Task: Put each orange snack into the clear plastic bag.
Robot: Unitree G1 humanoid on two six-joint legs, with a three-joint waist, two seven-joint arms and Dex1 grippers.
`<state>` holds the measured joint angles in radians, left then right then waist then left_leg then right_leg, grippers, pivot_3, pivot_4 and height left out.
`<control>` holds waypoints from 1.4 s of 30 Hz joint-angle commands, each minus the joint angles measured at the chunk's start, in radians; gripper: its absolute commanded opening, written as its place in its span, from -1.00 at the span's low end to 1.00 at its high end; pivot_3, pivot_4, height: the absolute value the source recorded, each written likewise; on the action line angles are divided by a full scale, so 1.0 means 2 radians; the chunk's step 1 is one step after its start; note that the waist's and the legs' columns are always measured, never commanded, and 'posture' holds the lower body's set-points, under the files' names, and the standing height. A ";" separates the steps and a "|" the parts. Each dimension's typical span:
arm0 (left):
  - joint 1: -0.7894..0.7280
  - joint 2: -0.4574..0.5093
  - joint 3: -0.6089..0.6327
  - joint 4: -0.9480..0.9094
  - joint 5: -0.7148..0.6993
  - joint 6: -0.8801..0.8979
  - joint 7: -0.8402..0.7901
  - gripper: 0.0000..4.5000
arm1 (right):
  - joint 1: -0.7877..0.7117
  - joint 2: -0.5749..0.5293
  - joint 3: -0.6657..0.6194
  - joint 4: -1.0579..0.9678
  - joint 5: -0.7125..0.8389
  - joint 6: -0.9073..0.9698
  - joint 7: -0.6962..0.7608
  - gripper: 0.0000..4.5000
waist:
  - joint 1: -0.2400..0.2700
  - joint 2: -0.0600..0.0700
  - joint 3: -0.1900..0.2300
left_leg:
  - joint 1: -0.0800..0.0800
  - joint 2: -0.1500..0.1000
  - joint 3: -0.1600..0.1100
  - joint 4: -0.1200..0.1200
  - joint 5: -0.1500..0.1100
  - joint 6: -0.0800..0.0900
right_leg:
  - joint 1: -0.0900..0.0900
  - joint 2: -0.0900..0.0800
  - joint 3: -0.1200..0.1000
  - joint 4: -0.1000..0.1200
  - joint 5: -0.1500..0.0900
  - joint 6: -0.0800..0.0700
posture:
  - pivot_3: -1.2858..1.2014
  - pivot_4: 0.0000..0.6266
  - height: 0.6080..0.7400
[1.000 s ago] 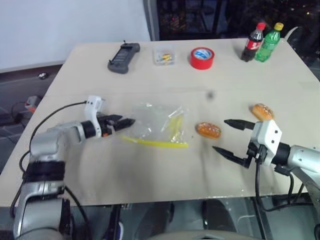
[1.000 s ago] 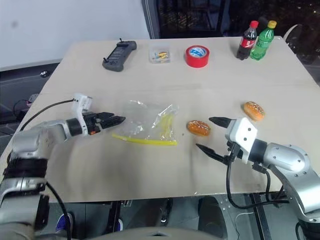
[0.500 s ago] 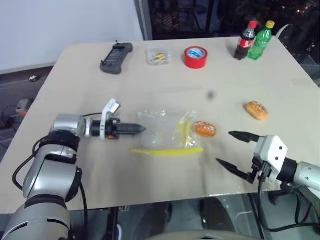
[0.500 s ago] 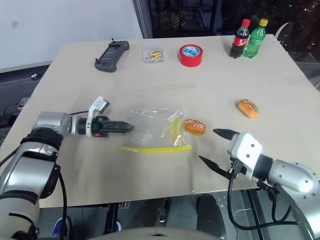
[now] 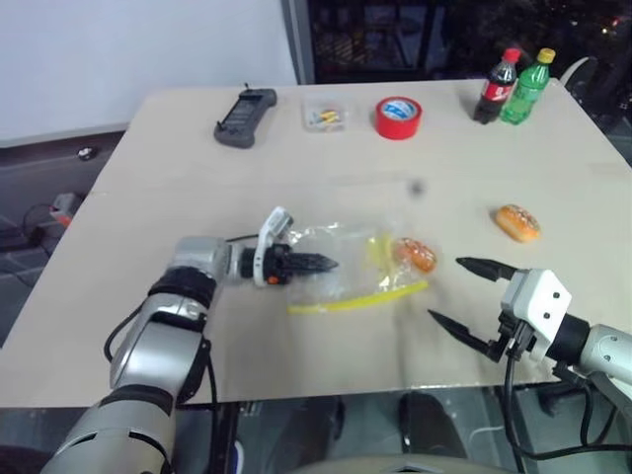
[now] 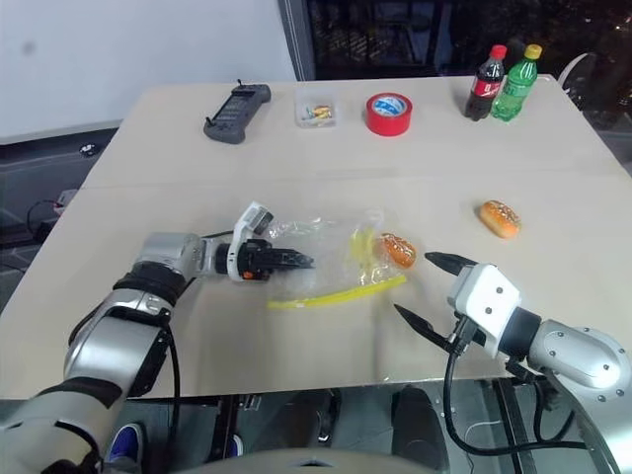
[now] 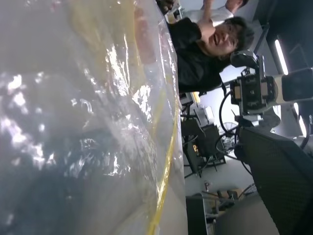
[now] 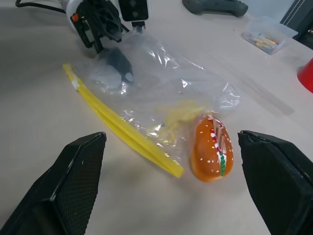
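Left end effector [image 5: 321,264]: one fingertip over and one under the clear plastic bag [image 5: 346,259], grip state cannot be told. Right end effector [image 5: 452,291]: released, near the surface [image 5: 296,365] front edge. Two orange snacks [image 5: 414,255] [image 5: 517,222]: one touching bag, one well apart amid open room.

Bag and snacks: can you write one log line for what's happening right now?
left fingers: one over and one under clear plastic bag | right gripper: open, empty | near orange snack: touching bag | far orange snack: loose on table

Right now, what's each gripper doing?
Left gripper: cannot be told, one fingertip is covered by the clear plastic bag.
Right gripper: open, holding nothing.
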<state>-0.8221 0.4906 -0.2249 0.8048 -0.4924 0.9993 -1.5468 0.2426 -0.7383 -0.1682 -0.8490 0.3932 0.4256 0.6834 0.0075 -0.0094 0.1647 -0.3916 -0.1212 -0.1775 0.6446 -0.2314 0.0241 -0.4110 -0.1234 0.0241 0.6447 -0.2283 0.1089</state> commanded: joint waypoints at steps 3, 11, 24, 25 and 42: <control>0.031 0.006 0.046 -0.053 -0.035 0.099 0.030 -0.24 | -0.010 0.004 0.007 -0.012 -0.047 -0.019 -0.027 1.00 | -0.003 0.000 0.000 | 0.000 0.000 0.000 0.000 0.000 0.000 | -0.001 0.000 0.000 0.000 0.001 -0.001 | 0.03 -0.52 1.00; 0.049 0.010 0.215 -0.186 -0.147 0.295 0.152 -0.98 | -0.085 -0.005 0.138 0.018 -0.238 -0.070 -0.069 1.00 | -0.013 -0.001 0.001 | -0.001 0.000 0.000 0.000 0.000 0.000 | -0.001 0.001 0.000 0.001 0.000 0.000 | 0.03 -0.52 1.00; 0.084 0.011 0.275 -0.261 -0.299 0.308 0.326 -1.00 | -0.235 0.066 0.244 0.154 -0.346 -0.137 -0.071 0.76 | -0.010 -0.001 0.001 | -0.001 0.000 0.000 0.001 0.001 -0.003 | -0.001 0.001 0.001 0.001 0.001 -0.002 | 0.03 -0.52 1.00; 0.084 0.011 0.279 -0.261 -0.307 0.308 0.336 -1.00 | -0.241 0.071 0.243 0.163 -0.344 -0.139 -0.069 0.55 | -0.010 -0.001 0.001 | -0.001 0.000 0.000 0.001 0.001 -0.003 | -0.001 0.001 0.001 0.001 0.001 -0.002 | 0.03 -0.52 1.00; 0.084 0.011 0.345 -0.400 -0.242 0.138 0.527 0.30 | -0.386 0.118 0.187 0.334 -0.266 -0.140 -0.033 -1.00 | -0.011 -0.002 0.001 | -0.001 0.001 0.001 0.001 0.001 -0.003 | -0.002 0.001 0.001 0.001 0.003 -0.004 | 0.03 -0.52 1.00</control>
<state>-0.6481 0.4698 0.4701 0.1015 -1.0535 1.4036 -0.5170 -0.4796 -0.5025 0.2344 -0.2359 -0.1515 0.1690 0.6080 -0.0151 -0.0125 0.1668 -0.3933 -0.1190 -0.1750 0.6466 -0.2295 0.0176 -0.4156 -0.1211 0.0268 0.6467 -0.2229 0.1006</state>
